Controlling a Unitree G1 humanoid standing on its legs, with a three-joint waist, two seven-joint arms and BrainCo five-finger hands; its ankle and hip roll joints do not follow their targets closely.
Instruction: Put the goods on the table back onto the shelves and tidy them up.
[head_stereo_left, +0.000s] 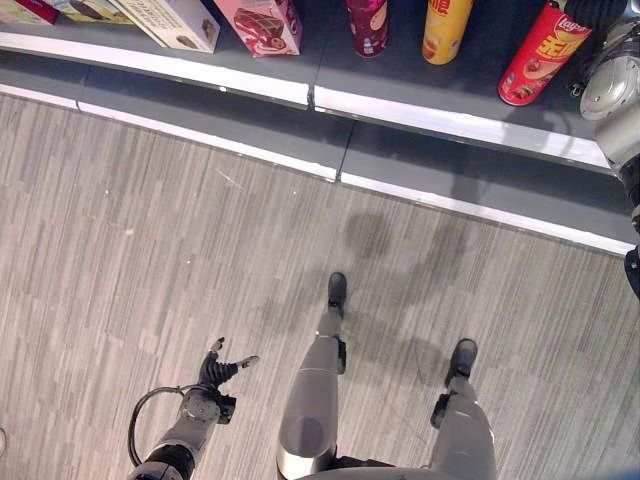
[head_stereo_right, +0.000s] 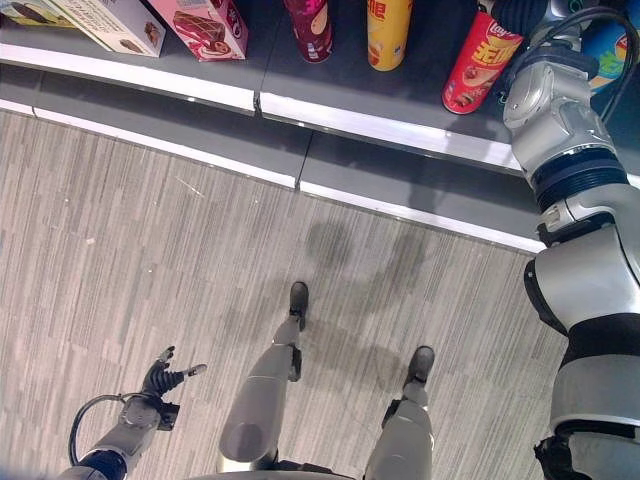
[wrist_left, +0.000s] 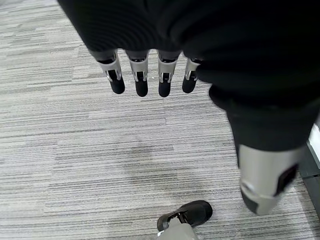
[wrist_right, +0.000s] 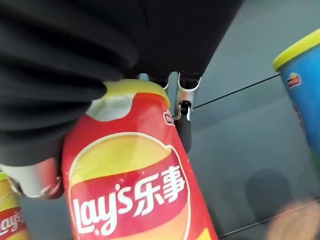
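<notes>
On the shelf (head_stereo_left: 400, 75), from left to right: boxes (head_stereo_left: 258, 24), then three upright cans, the rightmost can (head_stereo_left: 540, 55) tilted, in the right robot hand (wrist_right: 182, 107). Further right, another can (wrist_right: 300, 75). Left robot hand (head_stereo_left: 218, 368) low over the floor (head_stereo_left: 150, 250).

red can (wrist_right: 130, 185): showing red with a yellow oval
blue can (wrist_right: 305, 85): showing blue, yellow lid
floor (head_stereo_left: 150, 250): showing grey streaks
shelf (head_stereo_left: 420, 95): showing dark grey, white edge
</notes>
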